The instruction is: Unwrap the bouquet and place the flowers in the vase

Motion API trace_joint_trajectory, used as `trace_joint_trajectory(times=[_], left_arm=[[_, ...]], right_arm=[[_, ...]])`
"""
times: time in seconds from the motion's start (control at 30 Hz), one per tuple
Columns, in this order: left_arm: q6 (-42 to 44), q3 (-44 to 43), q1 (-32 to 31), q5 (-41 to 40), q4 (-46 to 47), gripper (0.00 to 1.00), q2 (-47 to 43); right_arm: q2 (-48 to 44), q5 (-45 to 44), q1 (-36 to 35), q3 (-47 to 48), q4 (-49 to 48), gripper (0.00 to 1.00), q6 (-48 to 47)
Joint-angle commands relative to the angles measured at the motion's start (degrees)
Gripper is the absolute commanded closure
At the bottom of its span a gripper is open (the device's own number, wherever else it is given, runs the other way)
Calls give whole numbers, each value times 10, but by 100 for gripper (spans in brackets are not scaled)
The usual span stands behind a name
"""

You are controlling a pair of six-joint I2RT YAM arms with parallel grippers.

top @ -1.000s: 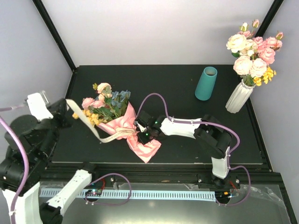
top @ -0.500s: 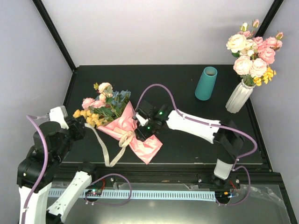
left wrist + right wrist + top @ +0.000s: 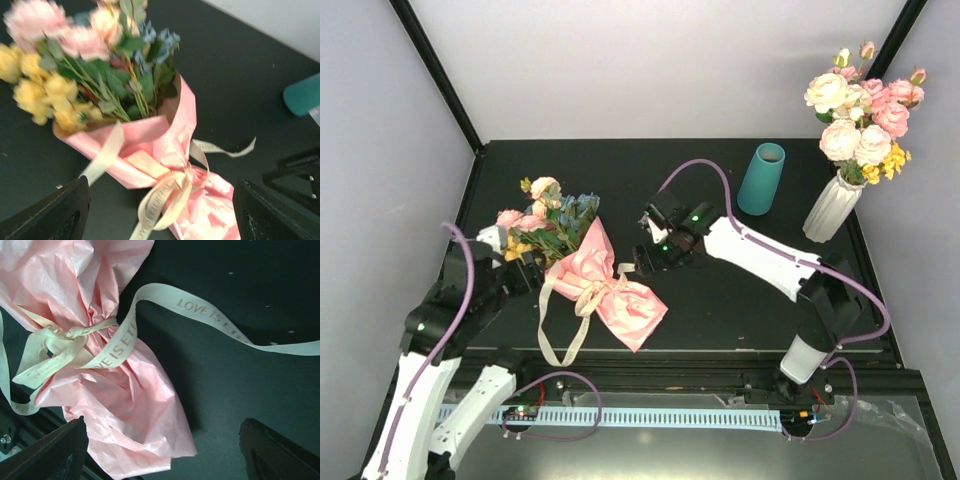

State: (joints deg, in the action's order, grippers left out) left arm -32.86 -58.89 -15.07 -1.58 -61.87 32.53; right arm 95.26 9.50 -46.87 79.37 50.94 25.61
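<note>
Flanking the bouquet (image 3: 582, 275) lying on the table (image 3: 720, 310), with left gripper (image 3: 525, 272) and right gripper (image 3: 645, 256) spread wide, pinching nothing. Knotted at the cream ribbon (image 3: 560, 312), so probably needs another pull before going to the teal vase (image 3: 761, 179), well apart

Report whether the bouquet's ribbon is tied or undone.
Tied: the ribbon is knotted around the pink paper's neck, with its tails trailing loose across the table.

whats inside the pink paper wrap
Leafy stems of the flowers run into the open top of the pink paper; past the cream ribbon knot the stem ends are hidden.
</note>
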Motion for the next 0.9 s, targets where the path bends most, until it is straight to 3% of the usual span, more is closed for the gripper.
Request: trace_joint_trajectory(times=[0.0,0.33,0.53,0.63,0.73,0.87], left_arm=[[-50,47,3,104,45,21,34],[-94,177,3,176,153,30,79],[-104,234,3,157,187,38,100],[-101,261,3,156,215,42,117],[-91,278,4,154,242,46,145],[-73,290,5,147,268,49,187]], right_arm=[[53,59,-5,32,-13,16,31],[169,171,-5,82,-60,21,67],[213,189,-6,99,-72,27,75],[231,198,-5,104,-77,44,72],[240,194,-5,110,-74,68,68],[228,177,-5,118,-63,85,58]])
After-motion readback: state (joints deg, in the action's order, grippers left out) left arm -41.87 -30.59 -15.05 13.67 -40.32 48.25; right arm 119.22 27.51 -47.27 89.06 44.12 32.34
